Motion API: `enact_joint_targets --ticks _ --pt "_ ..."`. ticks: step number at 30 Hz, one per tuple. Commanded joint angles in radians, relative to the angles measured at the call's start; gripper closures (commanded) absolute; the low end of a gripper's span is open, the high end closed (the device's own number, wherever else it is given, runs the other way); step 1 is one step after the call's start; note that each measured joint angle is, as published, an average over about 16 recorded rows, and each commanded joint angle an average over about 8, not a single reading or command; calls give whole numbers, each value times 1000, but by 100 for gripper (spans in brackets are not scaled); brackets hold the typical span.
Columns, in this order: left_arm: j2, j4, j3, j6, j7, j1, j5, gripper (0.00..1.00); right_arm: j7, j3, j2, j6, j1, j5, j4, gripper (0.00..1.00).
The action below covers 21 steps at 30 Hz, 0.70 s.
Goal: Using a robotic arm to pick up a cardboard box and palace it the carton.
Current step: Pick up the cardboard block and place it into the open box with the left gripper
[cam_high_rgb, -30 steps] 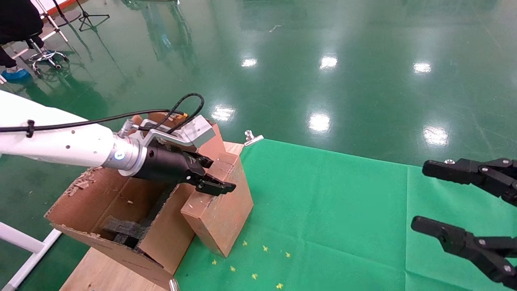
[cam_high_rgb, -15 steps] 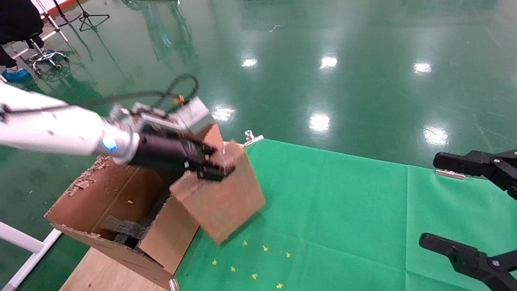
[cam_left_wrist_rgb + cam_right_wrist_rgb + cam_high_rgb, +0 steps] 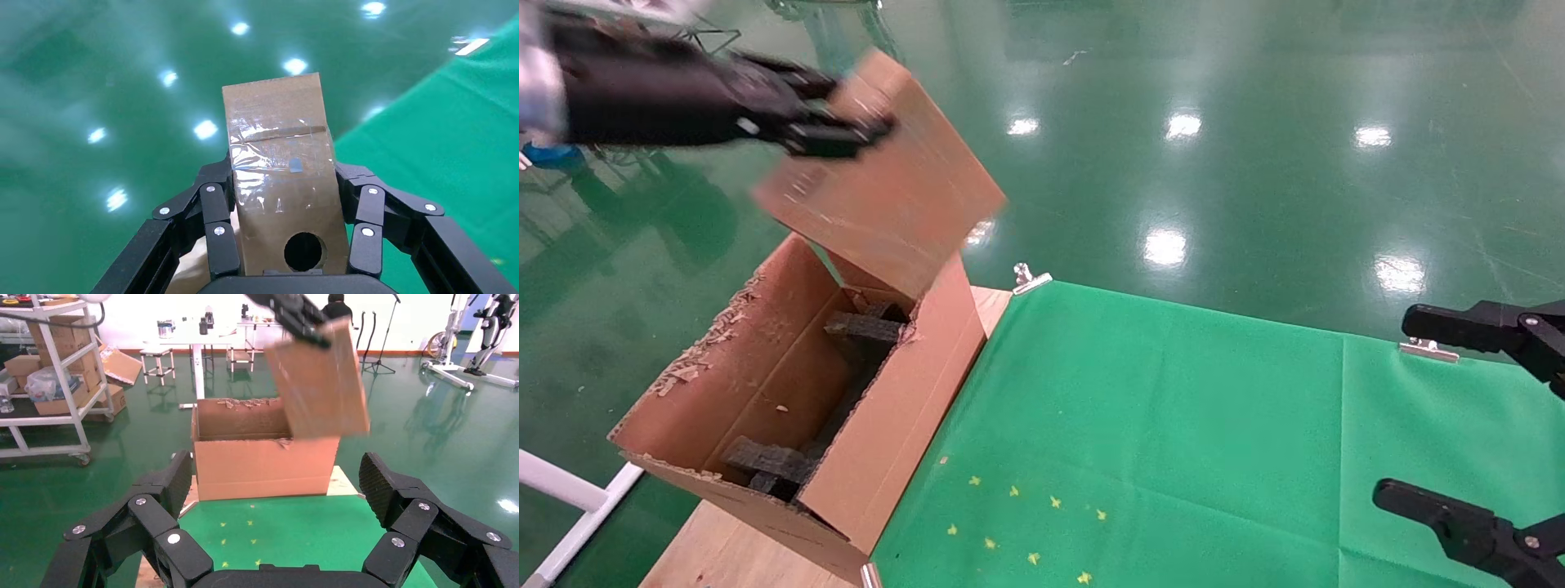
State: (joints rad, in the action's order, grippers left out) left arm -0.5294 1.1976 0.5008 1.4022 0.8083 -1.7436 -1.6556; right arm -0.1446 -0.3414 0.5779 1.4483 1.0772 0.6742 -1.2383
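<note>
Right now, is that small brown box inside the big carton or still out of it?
Out. The left pincer holds the small box tilted in the air above the carton, clear of its opening.

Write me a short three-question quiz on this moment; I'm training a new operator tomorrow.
1. True or false: the cardboard box rests on the green cloth.
2. Which gripper holds it? A left gripper B right gripper
3. Fill in: black foam pieces lie inside the ____.

Key: 1 false, it is held in the air above the carton. 2 A. 3 carton.
</note>
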Motion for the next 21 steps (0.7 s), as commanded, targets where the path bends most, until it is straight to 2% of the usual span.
enact_joint_targets --ticks 1,6,10,15,21 --pt "19 -19 -18 8 -24 -49 -1 100 0 0 0 0 0 0 0 0" --pt "69 -109 -11 34 -85 -79 -49 100 0 0 0 0 0 0 0 0" --pt "102 -212 4 25 -153 -40 -73 100 0 0 0 0 0 0 0 0" --pt "122 -345 16 -49 -221 37 -93 100 0 0 0 0 0 0 0 0" --pt "109 -466 15 -170 -265 111 -100 100 0 0 0 0 0 0 0 0"
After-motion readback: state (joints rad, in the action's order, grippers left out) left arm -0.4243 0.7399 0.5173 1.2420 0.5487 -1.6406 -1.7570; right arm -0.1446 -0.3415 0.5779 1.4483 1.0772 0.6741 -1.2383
